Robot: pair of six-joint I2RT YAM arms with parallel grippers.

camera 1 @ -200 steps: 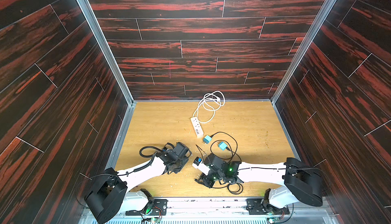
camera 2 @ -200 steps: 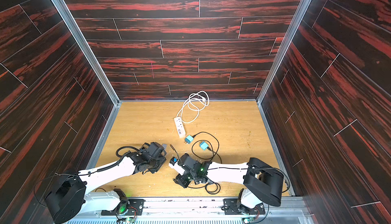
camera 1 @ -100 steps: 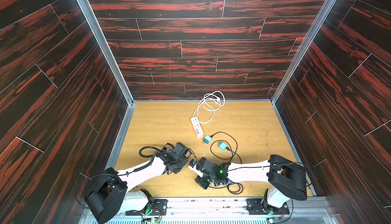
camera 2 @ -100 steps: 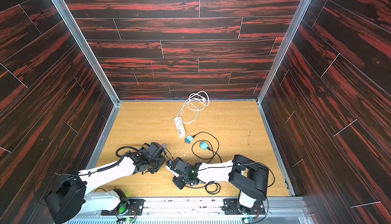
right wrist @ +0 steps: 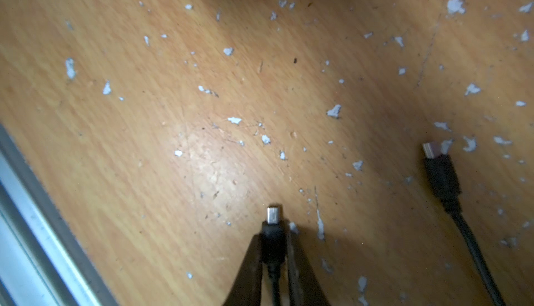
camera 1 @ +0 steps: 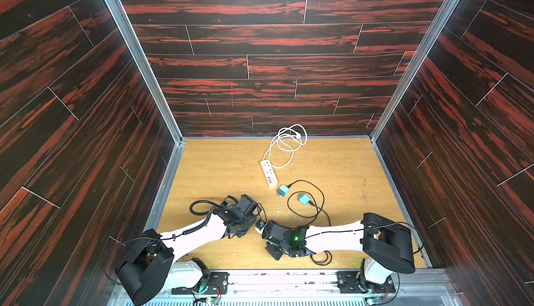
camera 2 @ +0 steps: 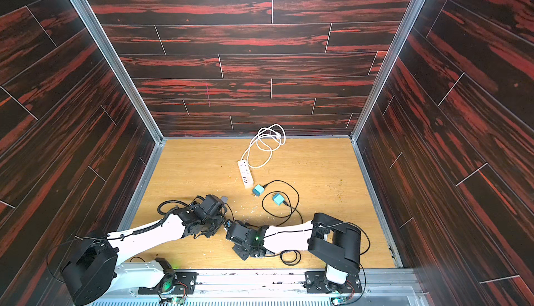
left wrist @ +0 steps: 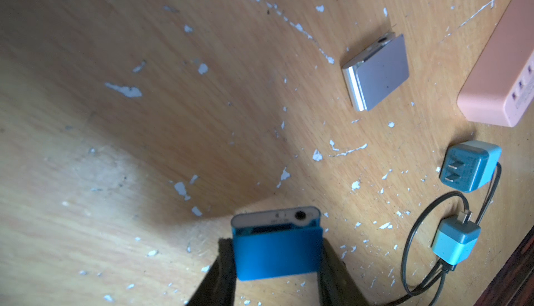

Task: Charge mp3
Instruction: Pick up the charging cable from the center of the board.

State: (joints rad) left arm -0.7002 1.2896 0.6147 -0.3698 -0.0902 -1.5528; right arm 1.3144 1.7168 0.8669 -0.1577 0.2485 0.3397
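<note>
We see a silver player [left wrist: 375, 72] lying flat on the floor [left wrist: 115, 145], well beyond the left fingers [left wrist: 224, 278] and off to one side. Around it white flecks [left wrist: 124, 90] dot the boards. Near the right fingers [right wrist: 248, 267], but apart, lies a loose plug [right wrist: 440, 171].

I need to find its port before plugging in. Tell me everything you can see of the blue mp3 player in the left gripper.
The blue mp3 player is a small flat rectangle with a smooth, metal-looking shell. Its silvery end faces away from the left gripper and carries a round jack hole; a dark slot next to it suggests a clip plate. Two dark fingers clamp its side edges. No cable is plugged in. Whether it touches the table is unclear.
</note>
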